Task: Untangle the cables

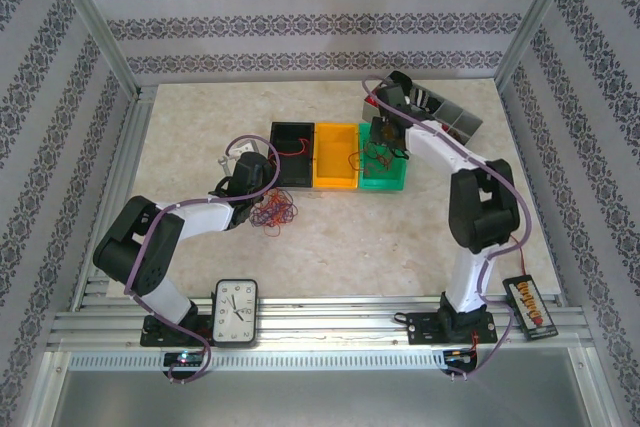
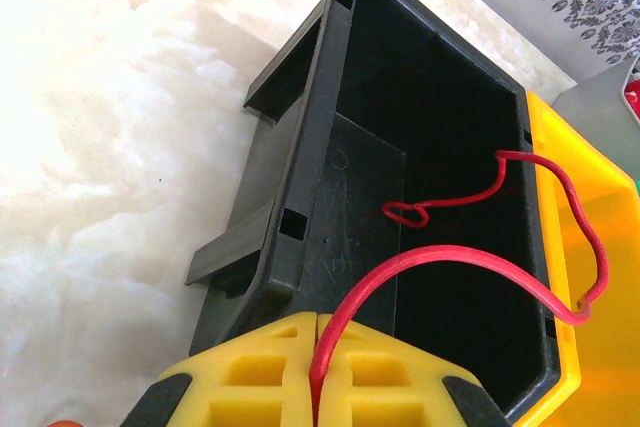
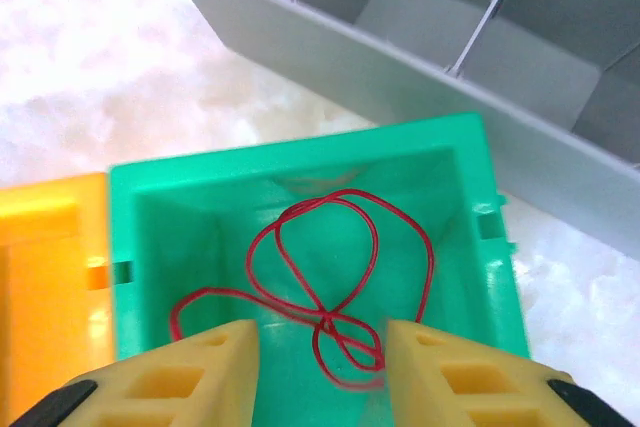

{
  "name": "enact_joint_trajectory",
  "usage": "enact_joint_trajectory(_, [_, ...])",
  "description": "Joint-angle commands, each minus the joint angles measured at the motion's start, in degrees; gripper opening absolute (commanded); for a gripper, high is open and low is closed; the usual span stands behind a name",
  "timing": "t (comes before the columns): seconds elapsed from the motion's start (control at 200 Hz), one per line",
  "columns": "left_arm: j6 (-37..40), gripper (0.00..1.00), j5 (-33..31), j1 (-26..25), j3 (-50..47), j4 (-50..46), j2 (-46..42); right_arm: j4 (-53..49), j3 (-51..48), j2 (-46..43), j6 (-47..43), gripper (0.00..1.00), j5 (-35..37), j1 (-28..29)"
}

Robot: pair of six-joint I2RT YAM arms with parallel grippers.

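Bare tabletop (image 1: 180, 137) lies open left of the black bin (image 2: 430, 97). Just in front of that bin sits a loose tangle of cables (image 1: 272, 212), red, orange and dark blue. The left gripper (image 2: 318, 332) is clamped on a red cable (image 2: 450, 249) arching across to the wall shared with the orange bin (image 2: 590, 197). The three bins touch. Over the green bin (image 3: 300, 152), the right gripper (image 3: 320, 347) stands parted above a looped red wire (image 3: 376, 267). The grey tray (image 3: 400, 57) crowds just behind.

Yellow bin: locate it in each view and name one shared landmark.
Top external: yellow bin mid-table, between black bin and green bin.
Left wrist: yellow bin at right edge, beside black bin.
Right wrist: yellow bin at left edge, beside green bin.
Shared landmark: the marbled table.
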Motion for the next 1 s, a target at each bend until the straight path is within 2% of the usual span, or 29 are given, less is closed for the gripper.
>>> enact_joint_trajectory(0.0, [1.36,0.0,-0.13,-0.92,0.88,-1.44,-0.92,0.4,-2.8,-2.9,1.37,0.4,-0.14,-0.16])
enact_joint_trajectory(0.24, [1.43,0.0,-0.31,-1.18,0.49,-1.32,-0.95,1.94,-5.9,-6.82,-1.33,0.4,-5.71,4.61])
enact_joint_trajectory(0.45, [1.4,0.0,0.13,-1.18,0.88,-1.24,-0.57,-1.36,-6.77,-7.4,-4.74,0.4,-5.42,10.17])
enact_joint_trajectory(0.76, [1.21,0.0,0.57,-1.27,0.9,-1.06,0.13,-2.97,-19.74,-16.43,-6.83,0.4,-13.92,16.11])
enact_joint_trajectory(0.874, [0.99,0.0,0.49,-1.27,0.94,-0.64,0.31,-2.19,-23.97,-16.39,-5.96,0.4,-16.01,17.03])
enact_joint_trajectory(0.994, [0.97,0.0,0.4,-1.35,0.97,-0.6,0.13,-2.02,-24.14,-13.48,-5.83,0.4,-15.46,17.31])
